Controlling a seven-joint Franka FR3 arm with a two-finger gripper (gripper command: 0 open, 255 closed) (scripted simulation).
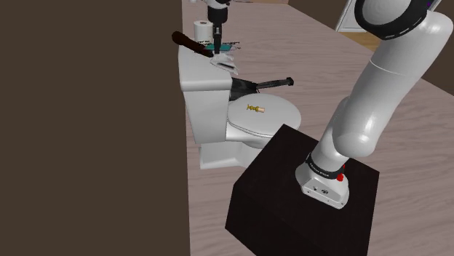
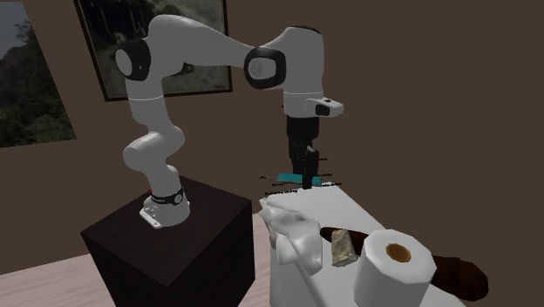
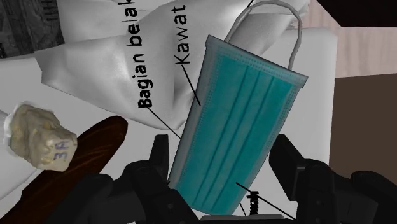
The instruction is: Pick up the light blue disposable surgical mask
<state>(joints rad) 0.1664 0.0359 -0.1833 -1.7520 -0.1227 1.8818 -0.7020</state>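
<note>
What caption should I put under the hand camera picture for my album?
Open black gripper straddles a teal pleated mask held up above a white surface.

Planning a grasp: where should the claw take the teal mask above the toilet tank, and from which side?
Probably from above, pinching across its two long edges: the mask is up in the air above the tank lid, and the open claw straddles its narrower width.

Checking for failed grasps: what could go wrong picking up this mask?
Between the open gripper's fingers, the surgical mask is up in the air; the fingers may slide over it. It is raised above the tank lid; a nudge could drop it. The crumpled white sheet beside it could get pinched.
</note>
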